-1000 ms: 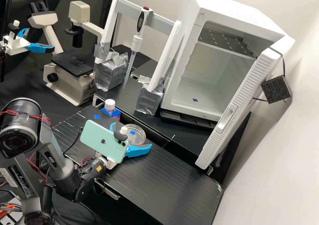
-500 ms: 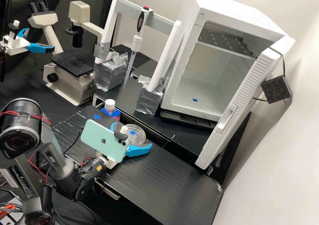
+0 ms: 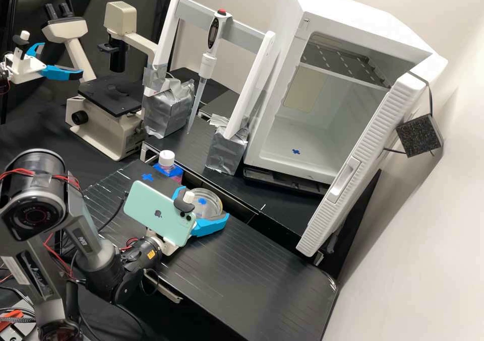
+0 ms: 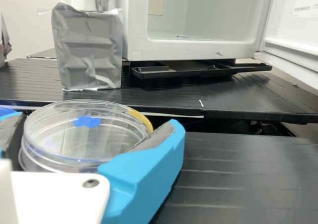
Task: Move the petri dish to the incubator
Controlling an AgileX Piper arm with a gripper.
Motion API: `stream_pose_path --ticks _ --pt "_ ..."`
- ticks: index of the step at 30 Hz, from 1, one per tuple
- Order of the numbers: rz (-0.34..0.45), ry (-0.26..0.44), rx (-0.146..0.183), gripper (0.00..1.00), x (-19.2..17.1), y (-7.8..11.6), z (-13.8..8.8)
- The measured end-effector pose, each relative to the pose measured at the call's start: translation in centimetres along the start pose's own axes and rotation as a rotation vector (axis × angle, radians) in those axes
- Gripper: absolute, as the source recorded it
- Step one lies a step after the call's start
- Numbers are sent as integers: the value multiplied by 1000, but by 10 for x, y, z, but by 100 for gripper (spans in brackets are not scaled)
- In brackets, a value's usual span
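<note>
The gripper (image 3: 204, 205) is low over the front bench shelf, its blue fingers closed in around the clear petri dish (image 3: 209, 208). In the wrist view the gripper (image 4: 93, 123) has its grey pads against opposite sides of the petri dish (image 4: 102, 142), which is level and has a blue mark showing through and a yellow patch on its rim. Whether the dish touches the shelf I cannot tell. The white incubator (image 3: 353, 18) stands at the back right with its door wide open and a blue cross on its floor; its front sill (image 4: 198, 50) shows in the wrist view.
A white-capped bottle (image 3: 167, 158) stands left of the dish, behind the front shelf. Beyond it is a pipette (image 3: 207, 64) on a white stand with silver-taped feet (image 3: 227, 152). A microscope (image 3: 106, 124) is at the left, and the incubator door (image 3: 360, 164) juts forward.
The gripper's fingers have closed inward onto the dish from both sides. The dish has shifted very slightly to the right in the high view.
</note>
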Motion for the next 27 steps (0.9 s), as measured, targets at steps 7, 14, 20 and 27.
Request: stream_pose_path --ticks 7,14,20,27 --pt "-1 1 1 0 1 -1 0" --pt "0 1 2 0 1 -1 0" --pt "0 1 2 0 1 -1 0" --pt "10 -14 -2 0 0 1 -1"
